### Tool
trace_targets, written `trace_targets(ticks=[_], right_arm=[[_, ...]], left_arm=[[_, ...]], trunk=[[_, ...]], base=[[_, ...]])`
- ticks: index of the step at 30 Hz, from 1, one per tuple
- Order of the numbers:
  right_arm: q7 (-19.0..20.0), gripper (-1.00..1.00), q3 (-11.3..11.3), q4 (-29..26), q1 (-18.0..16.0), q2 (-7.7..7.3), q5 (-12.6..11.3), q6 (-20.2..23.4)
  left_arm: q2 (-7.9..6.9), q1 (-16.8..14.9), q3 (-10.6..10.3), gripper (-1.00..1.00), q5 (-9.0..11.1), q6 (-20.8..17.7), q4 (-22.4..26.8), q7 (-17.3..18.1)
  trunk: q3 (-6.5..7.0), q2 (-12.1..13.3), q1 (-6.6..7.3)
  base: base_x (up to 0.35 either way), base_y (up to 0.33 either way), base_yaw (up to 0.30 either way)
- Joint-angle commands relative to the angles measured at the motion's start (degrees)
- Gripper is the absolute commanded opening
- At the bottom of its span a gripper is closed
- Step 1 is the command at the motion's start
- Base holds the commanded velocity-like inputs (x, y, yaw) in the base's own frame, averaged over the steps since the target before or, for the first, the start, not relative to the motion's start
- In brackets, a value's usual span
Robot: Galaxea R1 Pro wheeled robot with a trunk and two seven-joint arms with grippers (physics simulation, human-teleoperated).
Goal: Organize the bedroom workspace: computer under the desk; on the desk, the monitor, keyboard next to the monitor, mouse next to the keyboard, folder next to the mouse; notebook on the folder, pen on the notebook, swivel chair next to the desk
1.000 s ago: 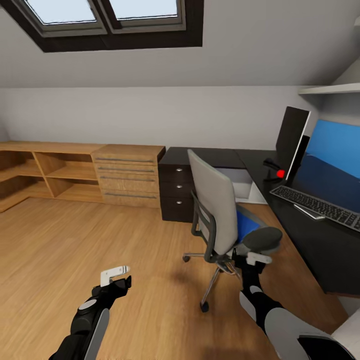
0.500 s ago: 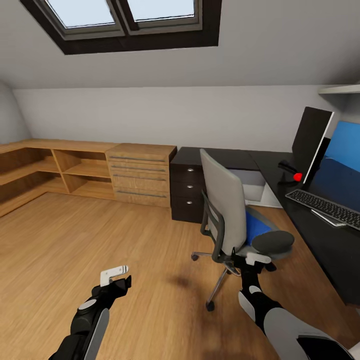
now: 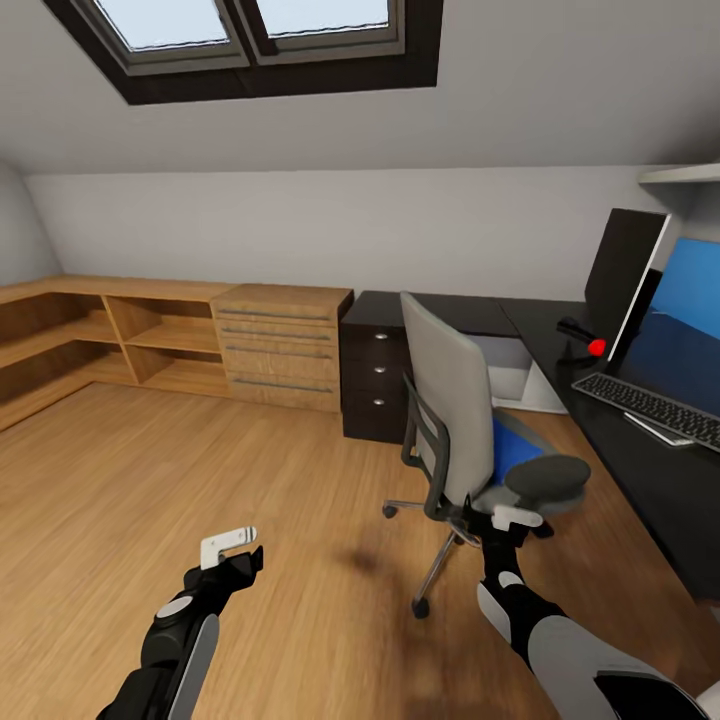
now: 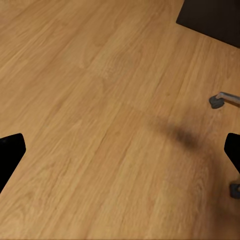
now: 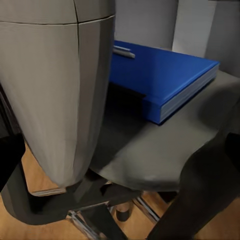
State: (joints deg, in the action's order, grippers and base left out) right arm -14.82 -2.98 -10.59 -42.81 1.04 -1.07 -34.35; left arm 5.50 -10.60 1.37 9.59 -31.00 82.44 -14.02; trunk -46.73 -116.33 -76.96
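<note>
Reach toward the folder [image 5: 160, 75] is judged to be the step in hand: the right gripper [image 3: 516, 517] is held just beside the seat of the swivel chair [image 3: 450, 420], low and at its near edge. In the right wrist view the folder is seen lying flat on the seat, partly behind the backrest, with a slim pen-like object [image 5: 123, 51] resting on its far corner. For a clean pickup, the wrist would best be brought in past the backrest and armrest, and the folder gripped at its exposed thick edge, level, so that nothing slides off. Since the chair rolls and swivels, any push on it should be kept light.

How far the right claw is open cannot be told; nothing is seen in it. The left gripper [image 3: 232, 548] hangs over bare floor [image 3: 150, 480], its fingers spread wide at the borders of the left wrist view, with nothing held.

The folder is a stiff blue slab with a pale page edge. The chair has a smooth grey shell back, a dark matte seat and a thin metal star base on castors. The desk [image 3: 640, 470] is glossy black and L-shaped; on it stand the monitor [image 3: 690, 320] and a flat keyboard [image 3: 650, 405]. The floor is warm wood plank.
</note>
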Motion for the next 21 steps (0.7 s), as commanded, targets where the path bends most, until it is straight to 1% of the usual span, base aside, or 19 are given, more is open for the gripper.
trace_targets(ticks=[1, 10, 21], right_arm=[[0.1, 1.00, -0.3, 0.0, 0.0, 0.02, -0.1, -0.3], [0.2, 1.00, -0.3, 0.0, 0.0, 0.01, -0.1, -0.3], [0.2, 1.00, -0.2, 0.0, 0.0, -0.05, 0.0, -0.3]], left_arm=[[0.03, 0.0, 0.0, 1.00, 0.6, -0.2, 0.1, -0.4], [0.03, 0.0, 0.0, 1.00, 0.6, -0.2, 0.2, -0.4], [-0.05, 0.0, 0.0, 1.00, 0.6, -0.2, 0.1, -0.4]], trunk=[[-0.24, -0.4, -0.22], [-1.81, -4.1, -2.19], [-3.13, -8.5, -4.61]], base=[[0.000, 0.000, 0.000], [0.000, 0.000, -0.015], [0.000, 0.000, -0.198]])
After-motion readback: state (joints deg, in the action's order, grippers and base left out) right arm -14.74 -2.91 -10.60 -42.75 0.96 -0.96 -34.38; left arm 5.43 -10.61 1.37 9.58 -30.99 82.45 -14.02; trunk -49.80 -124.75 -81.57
